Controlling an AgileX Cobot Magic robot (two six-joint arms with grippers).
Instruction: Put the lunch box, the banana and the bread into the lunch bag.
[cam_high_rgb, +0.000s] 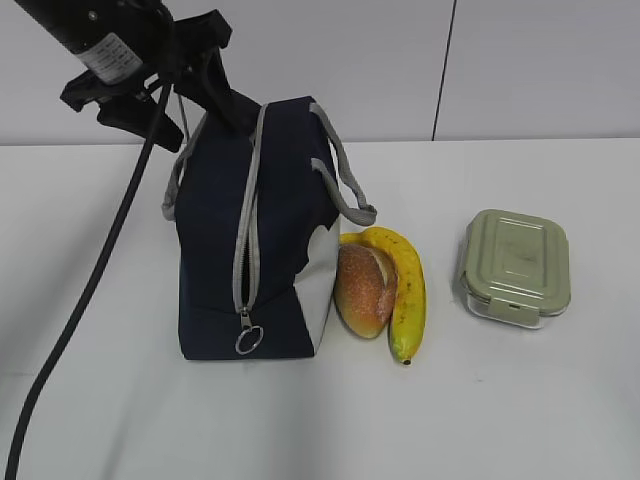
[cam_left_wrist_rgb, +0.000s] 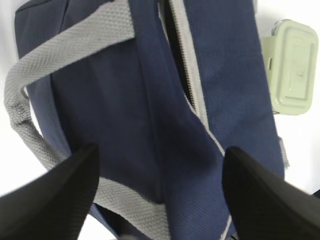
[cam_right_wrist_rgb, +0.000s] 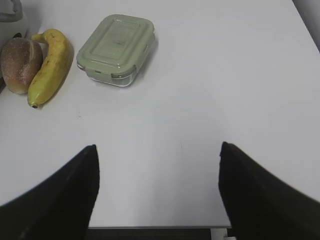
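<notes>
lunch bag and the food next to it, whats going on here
The left hand hovers open over the far end of the blue lunch bag, holding nothing. The bag's zipper is open, with its edges lying close together. The bread, banana and green lunch box lie on the table to its right, none packed yet. The right hand waits open over bare table.

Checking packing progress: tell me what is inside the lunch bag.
The lunch bag is unzipped, but its edges lie nearly together, so its inside is hidden. The bread, banana and lunch box lie outside on the table.
</notes>
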